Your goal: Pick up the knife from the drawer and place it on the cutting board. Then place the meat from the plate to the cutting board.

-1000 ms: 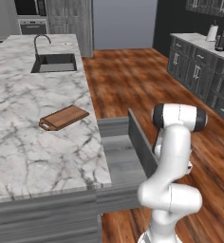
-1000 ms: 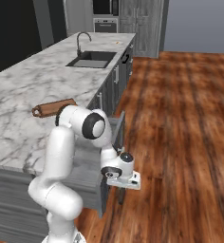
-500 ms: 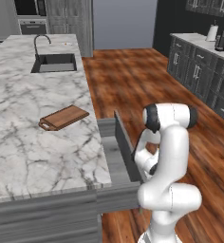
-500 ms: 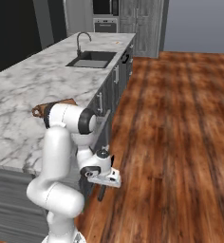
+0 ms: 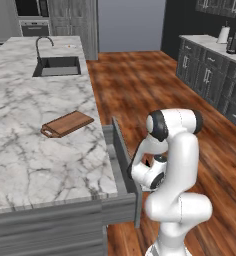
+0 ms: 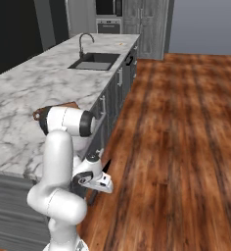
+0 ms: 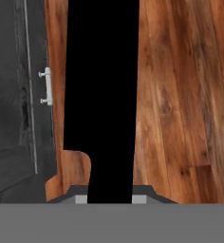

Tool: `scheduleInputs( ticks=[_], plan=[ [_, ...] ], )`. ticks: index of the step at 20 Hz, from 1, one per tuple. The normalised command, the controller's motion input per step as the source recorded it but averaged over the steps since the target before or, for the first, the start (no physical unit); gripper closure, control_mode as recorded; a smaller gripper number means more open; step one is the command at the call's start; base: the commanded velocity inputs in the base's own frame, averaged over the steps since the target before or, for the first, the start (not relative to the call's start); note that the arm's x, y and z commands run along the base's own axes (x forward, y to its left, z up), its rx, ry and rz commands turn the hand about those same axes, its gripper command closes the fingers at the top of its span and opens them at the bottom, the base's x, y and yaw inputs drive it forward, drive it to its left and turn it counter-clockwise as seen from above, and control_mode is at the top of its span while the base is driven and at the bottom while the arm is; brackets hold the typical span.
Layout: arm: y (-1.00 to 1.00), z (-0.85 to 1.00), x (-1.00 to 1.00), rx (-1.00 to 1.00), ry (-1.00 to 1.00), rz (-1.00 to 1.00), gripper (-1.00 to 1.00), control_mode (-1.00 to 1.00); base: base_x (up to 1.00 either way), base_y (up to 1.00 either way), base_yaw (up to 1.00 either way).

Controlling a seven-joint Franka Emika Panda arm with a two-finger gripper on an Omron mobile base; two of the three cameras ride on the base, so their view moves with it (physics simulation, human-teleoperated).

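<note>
My gripper (image 7: 110,197) is shut on the knife (image 7: 102,85), whose black blade runs up the middle of the hand view over the wood floor. My hand (image 5: 146,172) hangs low, just right of the drawer (image 5: 125,170), whose front stands a little out from the cabinet. The same hand (image 6: 95,179) sits below counter height, close to the cabinet face. The cutting board (image 5: 69,123) lies bare on the marble counter, left of the drawer; the arm partly covers the cutting board (image 6: 68,104). The drawer's inside shows only as a strip. I cannot make out the plate or the meat.
The marble counter (image 5: 35,165) holds a sink (image 5: 57,66) with a faucet at its far end. A tiny orange speck (image 5: 68,46) lies beyond the sink, too small to identify. Grey cabinet fronts with a handle (image 7: 46,86) stand left of the knife. Dark cabinets (image 5: 215,75) line the far right.
My hand with the knife has swung in from over the floor to the cabinet side. The drawer front stands less far out than a second ago.
</note>
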Motion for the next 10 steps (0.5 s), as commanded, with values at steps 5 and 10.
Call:
scheduleInputs(
  ticks=[5,10],
  plan=[
    [0.56,0.00,0.00,0.02,0.00,-0.05,1.00,-1.00,0.00,0.00,0.00],
    [0.53,0.00,0.00,0.03,0.00,-0.03,1.00,-1.00,0.00,0.00,0.00]
  ],
)
